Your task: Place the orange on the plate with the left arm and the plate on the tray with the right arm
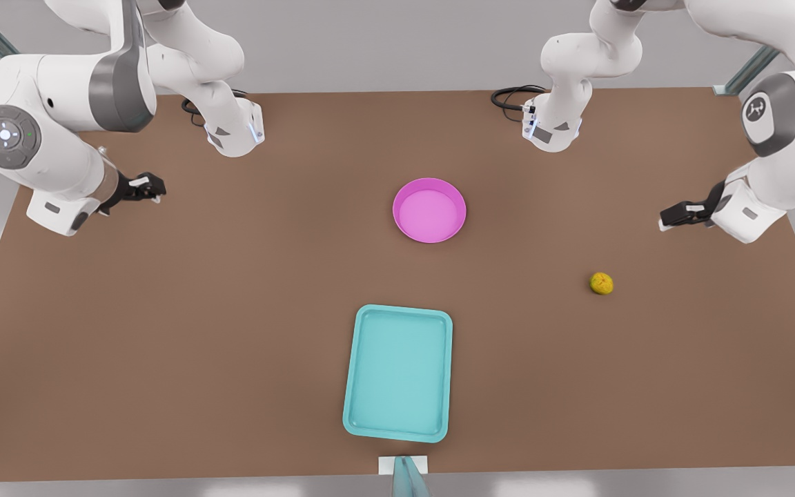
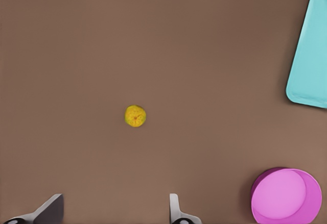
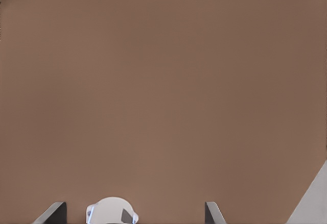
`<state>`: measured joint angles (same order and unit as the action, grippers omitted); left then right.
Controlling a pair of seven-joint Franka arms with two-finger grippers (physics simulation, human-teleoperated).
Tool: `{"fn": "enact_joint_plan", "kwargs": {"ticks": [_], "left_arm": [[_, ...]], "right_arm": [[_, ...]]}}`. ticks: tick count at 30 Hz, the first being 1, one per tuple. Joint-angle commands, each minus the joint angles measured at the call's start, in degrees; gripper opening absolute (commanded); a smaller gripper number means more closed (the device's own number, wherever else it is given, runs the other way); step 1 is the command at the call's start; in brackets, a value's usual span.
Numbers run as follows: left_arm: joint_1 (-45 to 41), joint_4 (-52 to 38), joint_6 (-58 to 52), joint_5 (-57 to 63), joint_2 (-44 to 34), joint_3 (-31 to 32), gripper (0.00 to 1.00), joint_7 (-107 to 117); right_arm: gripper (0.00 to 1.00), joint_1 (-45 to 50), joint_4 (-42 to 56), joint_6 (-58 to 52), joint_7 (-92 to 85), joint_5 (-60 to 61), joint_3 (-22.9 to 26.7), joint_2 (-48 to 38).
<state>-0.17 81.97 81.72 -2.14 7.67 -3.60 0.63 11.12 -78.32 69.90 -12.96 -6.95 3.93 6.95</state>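
Nothing has yet been grasped, so the step in hand is judged to be the pickup of the small round yellow-orange fruit [image 1: 601, 283] by the left gripper [image 1: 673, 215], which is held above the brown tabletop [image 1: 163, 310] at the front view's right with its fingers [image 2: 174, 209] spread wide and empty. This is best done by bringing the claw directly over the orange, lowering it with the jaws kept wide on either side, and closing at the fruit's widest part so it cannot roll away. The orange lies apart from the claw, nearer the camera and slightly toward the centre. The round shallow magenta-pink plate [image 1: 429, 210] sits mid-table, and the rectangular teal tray [image 1: 399, 373] lies nearer, well apart from the orange. The right gripper [image 1: 149, 188] waits at the front view's left, also open and empty.
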Motion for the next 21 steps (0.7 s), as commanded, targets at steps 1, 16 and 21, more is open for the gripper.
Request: {"fn": "enact_joint_plan", "kwargs": {"ticks": [1, 16, 21], "left_arm": [[-0.09, -0.06, 1.60, 0.03, -0.02, 0.00, 1.00, 0.95], [0.17, 33.78, 56.53, -0.32, 15.36, -0.44, 1.00, -1.42], [0.26, 38.09, 56.62, -0.23, 15.36, -0.97, 1.00, -1.51]], "right_arm": [[1.00, 0.04, 0.01, 3.05, -6.72, 0.01, 0.02, -0.10], [1.00, 0.04, -0.16, 3.05, -6.64, 0.01, 0.02, 0.87], [1.00, 0.04, -0.43, 3.58, -6.64, 0.01, 0.11, 1.22]]}}
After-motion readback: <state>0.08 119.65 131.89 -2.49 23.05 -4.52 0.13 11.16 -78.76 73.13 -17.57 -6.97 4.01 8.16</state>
